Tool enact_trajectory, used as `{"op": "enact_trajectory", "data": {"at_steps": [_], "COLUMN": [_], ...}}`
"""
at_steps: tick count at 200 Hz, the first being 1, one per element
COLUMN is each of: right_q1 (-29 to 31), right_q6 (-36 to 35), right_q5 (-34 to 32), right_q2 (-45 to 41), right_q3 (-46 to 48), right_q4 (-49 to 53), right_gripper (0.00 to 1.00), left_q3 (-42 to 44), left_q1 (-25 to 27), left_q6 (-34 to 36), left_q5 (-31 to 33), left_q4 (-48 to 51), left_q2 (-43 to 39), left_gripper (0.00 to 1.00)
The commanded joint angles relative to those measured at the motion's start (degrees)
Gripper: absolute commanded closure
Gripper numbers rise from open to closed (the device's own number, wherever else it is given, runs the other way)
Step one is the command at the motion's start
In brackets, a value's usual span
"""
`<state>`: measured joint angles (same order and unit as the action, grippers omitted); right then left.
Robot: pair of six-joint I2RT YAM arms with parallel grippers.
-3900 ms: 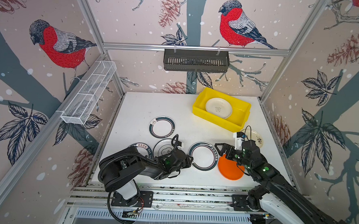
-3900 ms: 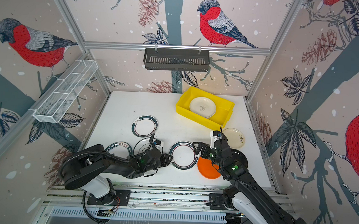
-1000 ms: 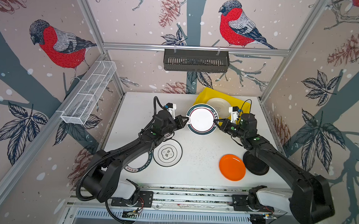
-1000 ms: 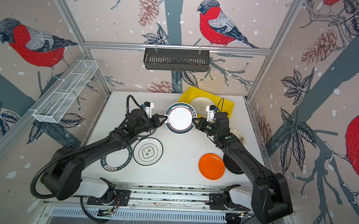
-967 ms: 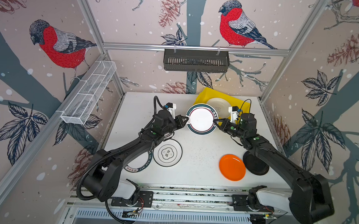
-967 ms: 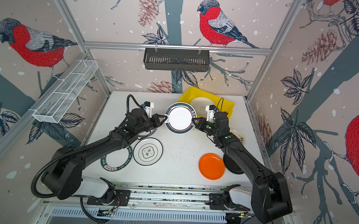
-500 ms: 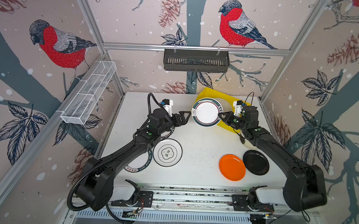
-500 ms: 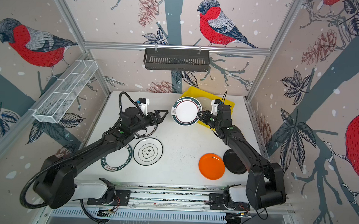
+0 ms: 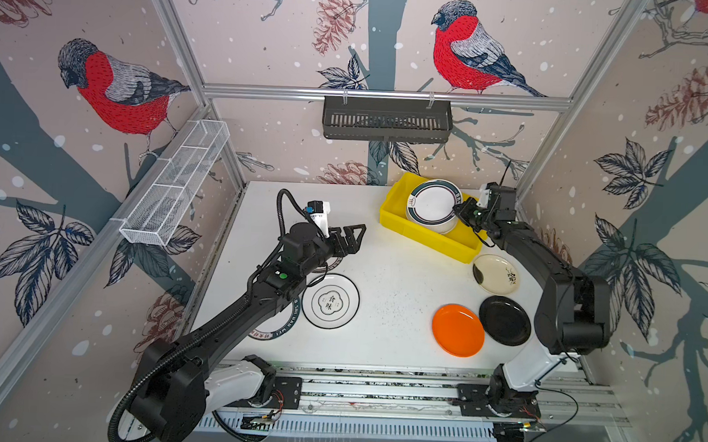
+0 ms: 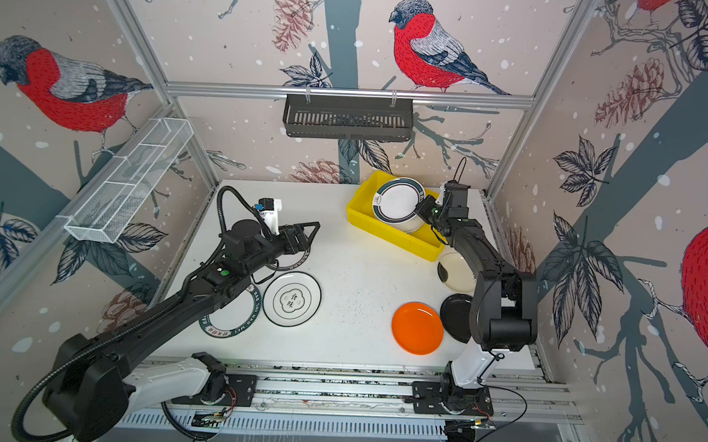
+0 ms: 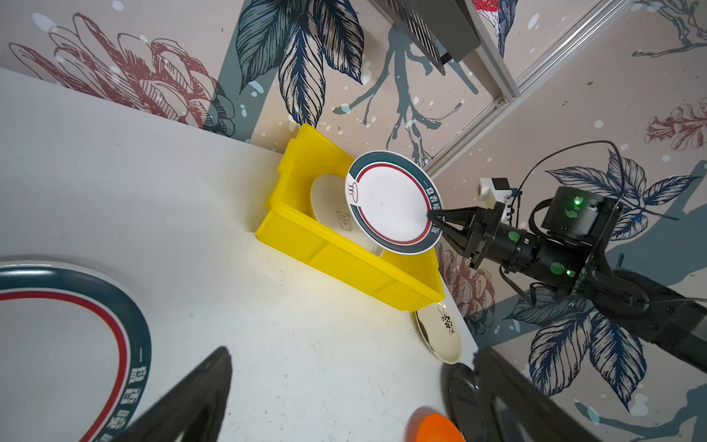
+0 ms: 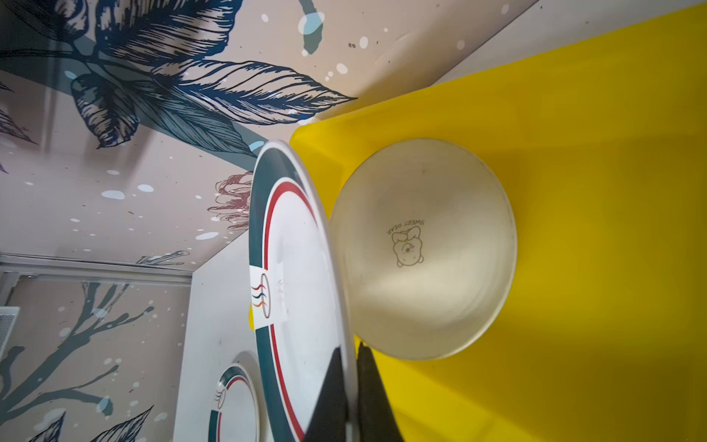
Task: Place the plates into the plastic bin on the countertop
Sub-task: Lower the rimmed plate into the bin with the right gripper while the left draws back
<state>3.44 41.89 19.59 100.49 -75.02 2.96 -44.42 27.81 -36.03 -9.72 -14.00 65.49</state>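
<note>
A white plate with a dark teal rim [image 9: 433,202] [image 11: 394,203] hangs tilted over the yellow plastic bin [image 9: 426,239] [image 10: 385,232]. My right gripper [image 9: 459,211] [image 12: 352,382] is shut on its rim. Below it in the bin lies a cream plate [image 12: 421,248]. My left gripper [image 9: 357,239] [image 11: 352,398] stands open and holds nothing, apart from the bin, over the countertop [image 9: 395,274]. On the countertop lie a black-ringed white plate [image 9: 330,300], two teal-rimmed plates [image 9: 284,330] [image 11: 76,344] partly under the left arm, a cream plate [image 9: 497,274], a black plate [image 9: 504,320] and an orange plate [image 9: 458,329].
A black slotted basket [image 9: 386,120] hangs on the back wall. A white wire mesh rack [image 9: 175,183] is fixed to the left wall. The right arm's elbow [image 9: 572,316] stands beside the black plate. Aluminium rails [image 9: 376,389] run along the front edge.
My left gripper has opened, let go of the teal-rimmed plate and drawn back to the left. My right gripper has carried the plate back and right, over the bin.
</note>
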Motion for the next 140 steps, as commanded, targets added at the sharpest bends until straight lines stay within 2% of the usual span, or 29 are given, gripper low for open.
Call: {"op": "enact_trajectory", "data": {"at_steps": [1, 26, 57, 114, 140], "right_q1": [-0.88, -1.25, -0.72, -0.37, -0.02], "right_q6": [-1.63, -3.39, -2.91, -2.6, -3.04], "right_q5": [-3.0, -3.41, -3.39, -5.46, -5.93], "right_q2": [4.81, 11.72, 15.62, 20.39, 21.14], "right_q3": [-4.55, -11.89, -14.4, -16.99, -17.79], "right_q4": [2.0, 7.01, 7.1, 8.83, 9.35], "right_gripper": [1.0, 1.0, 1.0, 1.0, 0.96], "left_q3": [0.5, 2.17, 5.18, 6.96, 6.87], "left_q1": [-0.13, -0.15, -0.13, -0.13, -0.21], "left_q6": [3.82, 5.8, 6.82, 9.08, 10.42], "left_q5": [3.37, 7.28, 11.11, 12.97, 13.49], "left_q4": [1.62, 2.86, 2.32, 3.61, 4.33], "left_q2": [-1.77, -4.45, -7.9, -11.18, -11.6], "left_gripper": [0.02, 0.02, 0.02, 0.02, 0.02]}}
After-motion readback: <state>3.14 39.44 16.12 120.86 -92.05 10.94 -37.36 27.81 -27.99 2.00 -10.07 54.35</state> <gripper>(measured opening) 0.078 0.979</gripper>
